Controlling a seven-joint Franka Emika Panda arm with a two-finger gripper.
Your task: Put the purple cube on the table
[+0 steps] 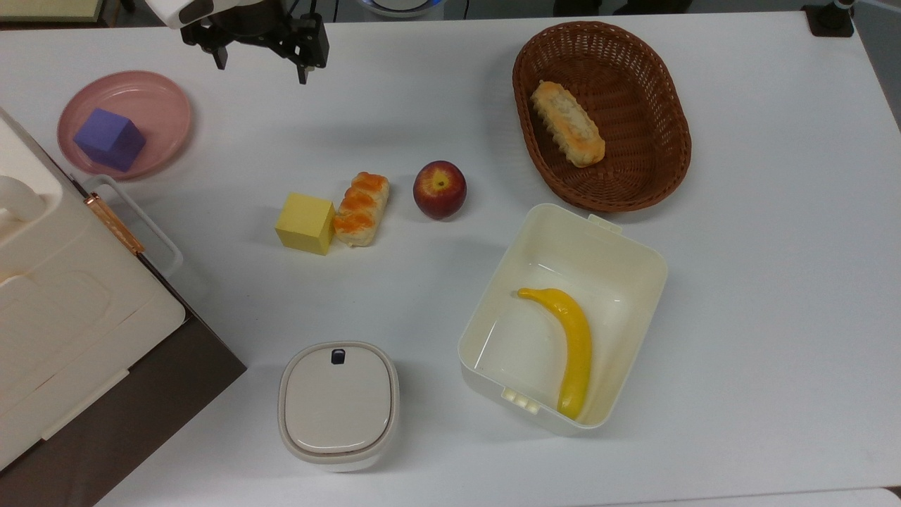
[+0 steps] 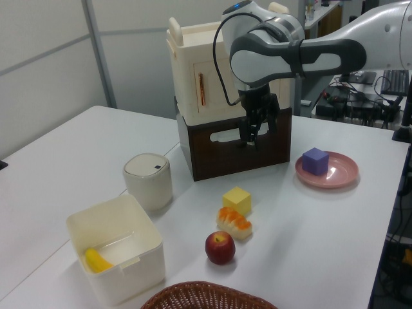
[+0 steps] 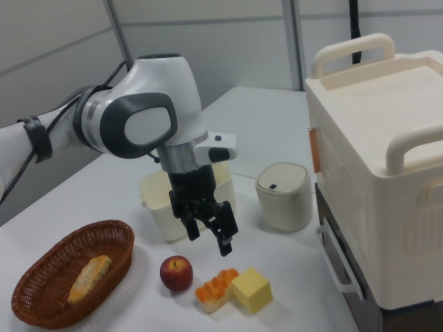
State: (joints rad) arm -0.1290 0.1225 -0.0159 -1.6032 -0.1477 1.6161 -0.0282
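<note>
Hovering above the large white smooth tabletop (image 1: pixel 436 113), my black two-finger gripper (image 1: pixel 262 67) carries nothing, and my fingers (image 3: pixel 225 243) stand spread with open air between them.

I judge the task hardly begun. The small matte blue-violet cube (image 1: pixel 110 139) sits on the round pink plate (image 1: pixel 165 98), resting on the dish and not on the tabletop. In the top view it lies toward the top view's left of my fingers and a little lower, well apart from them; in the left view it is off to the left view's right of my fingers, on the plate near the table's edge. Nothing of mine touches it.

What is left, as I read it, is everything: carry my fingers across to the plate, come down around the cube, close on two flat faces, lift it over the plate's low rim and set it on bare tabletop.

Nearer my fingers in the right view are a yellow cube (image 3: pixel 251 290), a glazed orange pastry (image 3: pixel 217 288) touching it, and a red apple (image 3: pixel 176 272), all below and apart from me. Farther off stand a cream lidded canister (image 1: pixel 338 405), an open cream plastic box (image 1: pixel 633 260) holding a yellow banana (image 1: pixel 570 341), and a brown wicker basket (image 1: pixel 662 98) with a bread roll (image 1: pixel 567 123). A tall cream case on a dark brown base (image 2: pixel 212 151) stands close behind my fingers in the left view, so I would watch it while travelling.
</note>
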